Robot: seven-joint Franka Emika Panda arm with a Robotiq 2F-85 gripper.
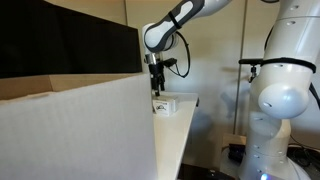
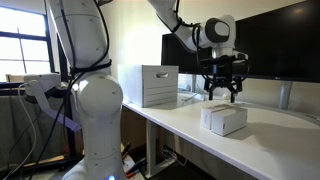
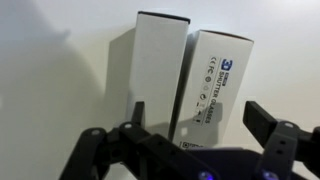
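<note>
Table point(image 2: 172, 122), white boxes point(image 2: 224, 120) directly beneath hovering tool point(image 2: 223, 97)

Ext. views bright w/ even indoor light; daylight via window point(image 2: 20, 50), slightly blown out. Foreground box point(image 1: 70, 130) is big and out of focus. Wrist view dimmer and soft: white boxes point(image 3: 160, 70) cast a gray shadow on the tabletop point(image 3: 50, 60) beside them; gripper point(image 3: 197, 113) dark, blurred near the lens. Low res throughout.

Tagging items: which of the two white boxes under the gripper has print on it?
The right-hand box in the wrist view: blue logo and text on its face. The other box shows plain white.
</note>
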